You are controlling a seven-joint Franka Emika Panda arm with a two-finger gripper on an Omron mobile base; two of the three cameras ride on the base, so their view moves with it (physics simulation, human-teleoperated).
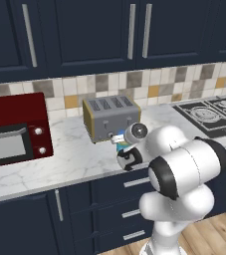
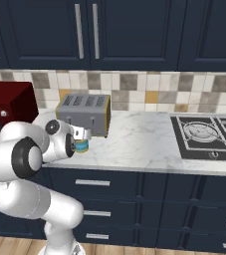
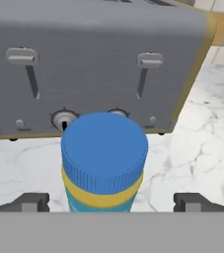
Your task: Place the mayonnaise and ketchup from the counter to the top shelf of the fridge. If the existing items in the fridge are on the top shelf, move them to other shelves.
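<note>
Step 1, mayonnaise (image 3: 104,160) pickup: gripper (image 3: 108,201) wide astride jar before toaster (image 3: 93,69), probably untouched; lower, then close.

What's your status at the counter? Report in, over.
Gripper open, fingers either side of mayonnaise. Jar upright on counter, in front of toaster. Nothing in the way.

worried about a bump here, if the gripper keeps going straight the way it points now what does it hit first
Most likely the mayonnaise: the gripper has its fingers spread on either side of the jar, which stands dead ahead on the counter. The grey toaster stands just behind the jar, so it would come next.
</note>
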